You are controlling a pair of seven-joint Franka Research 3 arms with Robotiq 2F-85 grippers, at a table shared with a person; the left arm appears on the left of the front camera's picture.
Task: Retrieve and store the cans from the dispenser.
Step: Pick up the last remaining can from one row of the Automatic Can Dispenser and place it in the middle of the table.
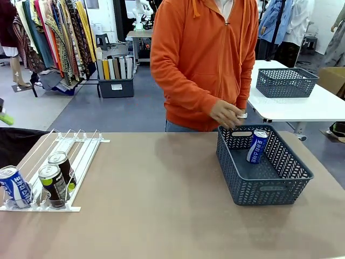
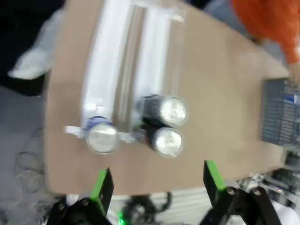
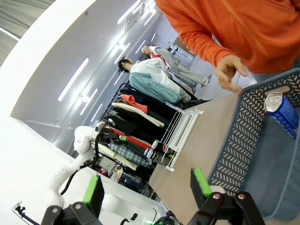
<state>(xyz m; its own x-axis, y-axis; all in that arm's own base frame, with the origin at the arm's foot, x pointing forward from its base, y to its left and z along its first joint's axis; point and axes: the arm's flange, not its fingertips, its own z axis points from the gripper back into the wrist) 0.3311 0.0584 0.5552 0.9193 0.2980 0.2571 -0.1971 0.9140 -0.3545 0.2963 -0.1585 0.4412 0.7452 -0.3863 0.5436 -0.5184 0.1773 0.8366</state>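
The white dispenser (image 1: 75, 144) lies at the table's left. At its near end stand one blue-and-white can (image 1: 15, 186) and two dark cans (image 1: 52, 186) (image 1: 62, 166). Another blue can (image 1: 257, 147) leans inside the dark grey basket (image 1: 264, 191) at the right. In the left wrist view, my left gripper (image 2: 157, 180) hangs open high above the dispenser (image 2: 117, 56), over the blue can (image 2: 101, 136) and the dark cans (image 2: 167, 140) (image 2: 171, 111). My right gripper (image 3: 146, 186) is open and empty, beside the basket (image 3: 236, 140) that holds the blue can (image 3: 281, 110).
A person in an orange hoodie stands across the table, one hand (image 1: 226, 114) at the basket's far rim, seen too in the right wrist view (image 3: 227, 72). A second grey basket (image 1: 285, 82) sits on a white table behind. Bare tabletop (image 1: 156, 194) lies between dispenser and basket.
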